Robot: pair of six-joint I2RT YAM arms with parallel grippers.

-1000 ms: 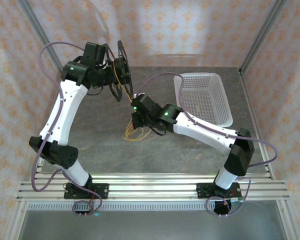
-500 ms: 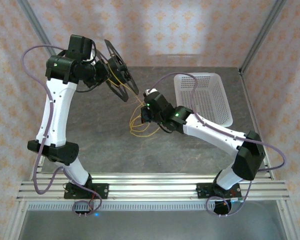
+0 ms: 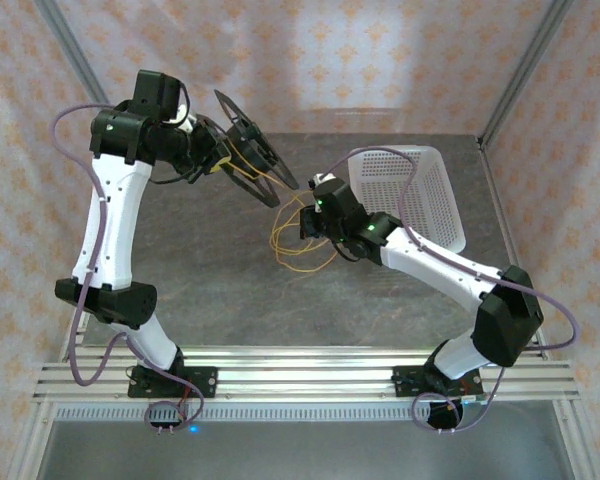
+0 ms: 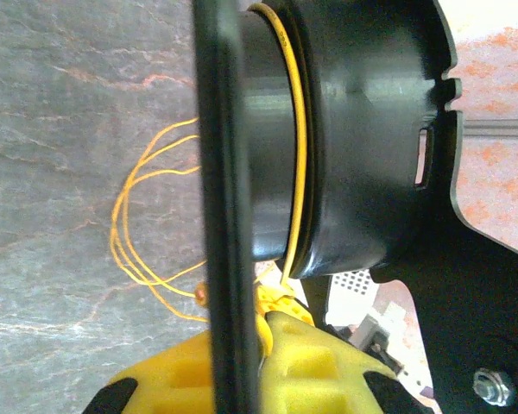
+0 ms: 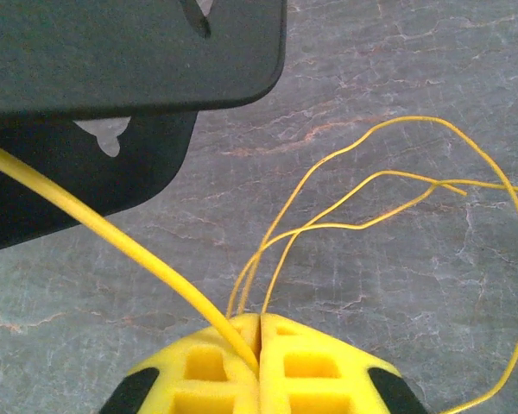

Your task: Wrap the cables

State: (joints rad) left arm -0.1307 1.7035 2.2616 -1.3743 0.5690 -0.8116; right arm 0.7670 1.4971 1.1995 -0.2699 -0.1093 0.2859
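Observation:
My left gripper (image 3: pixel 223 150) holds the black spool (image 3: pixel 255 150) raised above the table's back left; in the left wrist view its yellow fingers (image 4: pixel 181 379) are shut on the spool's front disc (image 4: pixel 224 198). One turn of the thin yellow cable (image 4: pixel 295 129) lies round the black hub (image 4: pixel 268 129). The rest of the cable hangs in loose loops (image 3: pixel 298 240) over the table. My right gripper (image 3: pixel 308 222) sits just right of the spool, shut on the cable (image 5: pixel 112 233), which runs taut up-left towards the spool (image 5: pixel 112 52). Several loose strands (image 5: pixel 363 190) leave the same fingers.
A white perforated basket (image 3: pixel 410 195) stands at the back right, close behind the right forearm. The grey marbled tabletop (image 3: pixel 210 280) spreads below the loops. Patterned walls and metal frame posts close the back and sides.
The right gripper has travelled right and back with the cable, dragging the loops along. The left arm has lifted and tilted the spool, turning its discs towards the right.

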